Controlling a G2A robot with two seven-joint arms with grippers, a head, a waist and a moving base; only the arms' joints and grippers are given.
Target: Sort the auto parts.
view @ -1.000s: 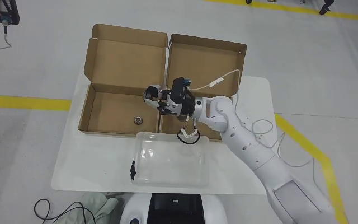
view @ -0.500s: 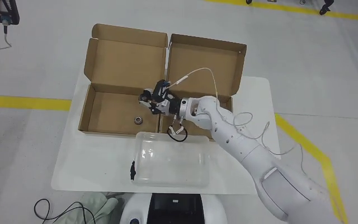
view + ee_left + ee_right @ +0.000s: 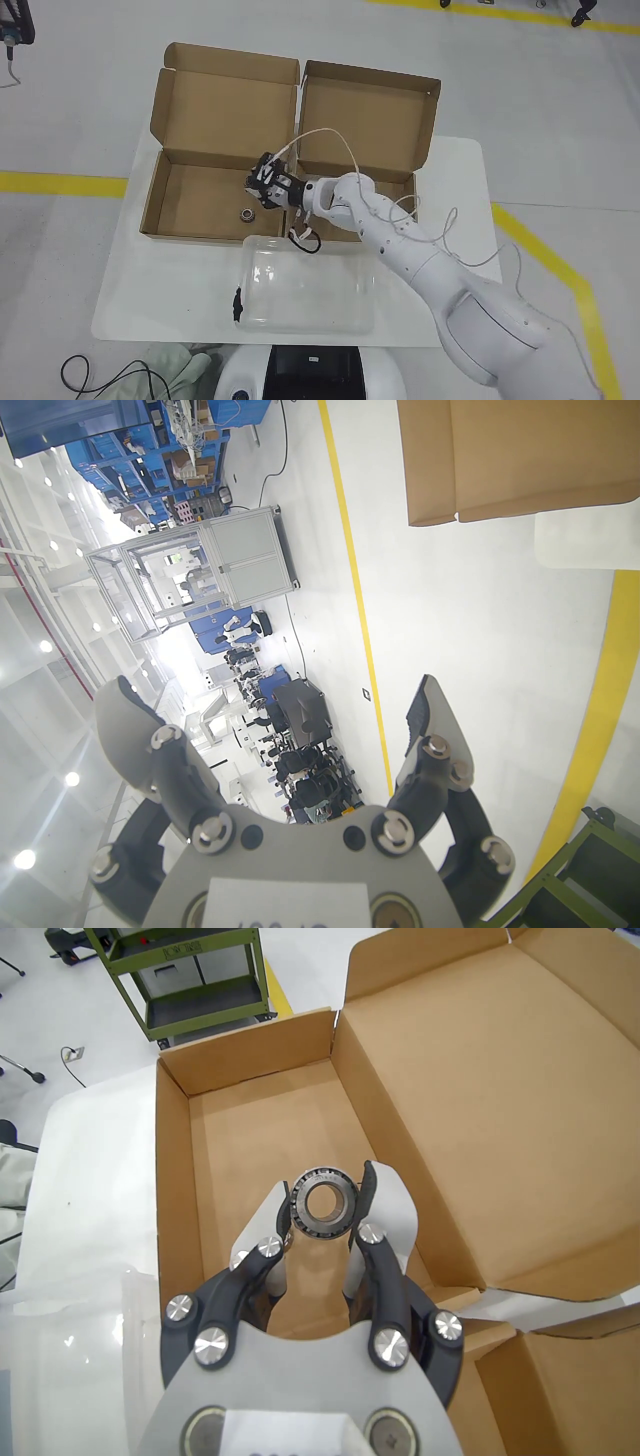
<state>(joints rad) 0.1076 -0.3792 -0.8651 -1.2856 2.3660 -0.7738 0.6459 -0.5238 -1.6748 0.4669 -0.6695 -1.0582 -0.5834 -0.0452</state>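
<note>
Open left cardboard box sits on the table's far-left corner. Above its floor, the right gripper pinches a steel bearing across its outer ring. It looks heavy, hard and slick, so that rim hold seems wise. The left gripper is spread wide, holding nothing.

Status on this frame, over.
Right hand shut on bearing, above cardboard box. Second bearing on that box's floor. Left hand open, empty. Nothing seen in the way.
</note>
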